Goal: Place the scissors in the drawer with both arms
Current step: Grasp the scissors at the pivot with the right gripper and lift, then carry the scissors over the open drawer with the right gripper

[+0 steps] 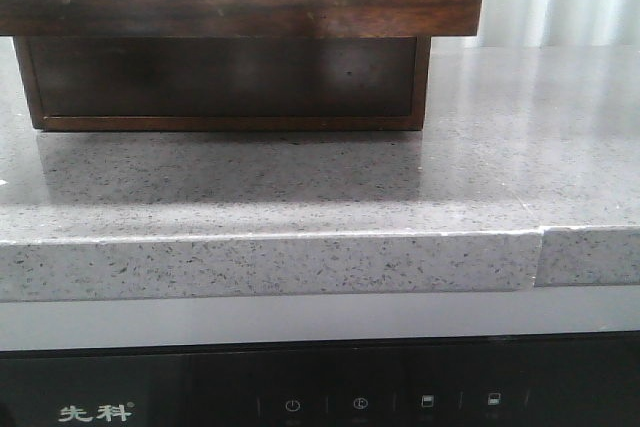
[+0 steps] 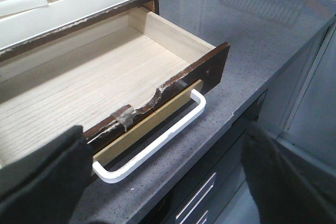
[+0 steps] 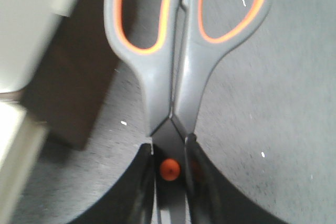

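Drawer (image 2: 94, 93) stands pulled well out over the tabletop, pale inside bare, ready to take something dropped in. Left claw (image 2: 168, 182) spread wide, holding nothing, hanging just in front of the white handle (image 2: 157, 140), probably to keep the opening free. Right claw (image 3: 170, 182) pinching the scissors (image 3: 178, 66) at the pivot, blades hidden between the fingers, loops pointing away, above grey table beside a dark cabinet (image 3: 68, 87) side. Scissors not yet over the drawer.

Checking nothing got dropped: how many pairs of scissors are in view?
1. The scissors are clamped near the pivot in the right end effector, above the grey countertop. The open drawer looks empty, though part is hidden.
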Robot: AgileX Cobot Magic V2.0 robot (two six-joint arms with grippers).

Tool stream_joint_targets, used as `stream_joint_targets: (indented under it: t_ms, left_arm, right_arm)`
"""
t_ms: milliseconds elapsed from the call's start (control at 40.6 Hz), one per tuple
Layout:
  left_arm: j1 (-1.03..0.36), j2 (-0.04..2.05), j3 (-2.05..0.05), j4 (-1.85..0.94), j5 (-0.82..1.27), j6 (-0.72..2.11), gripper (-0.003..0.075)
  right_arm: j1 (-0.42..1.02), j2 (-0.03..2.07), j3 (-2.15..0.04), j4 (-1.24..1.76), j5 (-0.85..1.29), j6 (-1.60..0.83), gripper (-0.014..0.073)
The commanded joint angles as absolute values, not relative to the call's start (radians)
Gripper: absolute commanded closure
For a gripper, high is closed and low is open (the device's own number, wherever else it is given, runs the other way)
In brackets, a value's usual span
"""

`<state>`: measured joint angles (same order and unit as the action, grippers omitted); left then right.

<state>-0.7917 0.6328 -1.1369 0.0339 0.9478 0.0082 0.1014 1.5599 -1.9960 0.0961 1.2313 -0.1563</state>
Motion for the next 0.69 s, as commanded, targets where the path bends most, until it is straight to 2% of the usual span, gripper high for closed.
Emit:
stream_joint_targets:
  t_ms: [0,295,665]
  left_arm:
    - [-0.799,0.643,-1.166,0.027,0.867,0.000,0.0156]
    - [-0.799,0.643,-1.166,0.027,0.867,0.000,0.0156]
    - [-0.799,0.643,-1.166,0.027,0.867,0.000,0.0156]
  right_arm:
    - [0.145,1.465,-2.024,0.106,1.154,-0.176,0.0503]
    - [0.355,1.402,-2.024,0.110,1.139,-0.279,0.0503]
    - [0.607,1.517,-2.024,0.208,1.110,-0.520,0.0503]
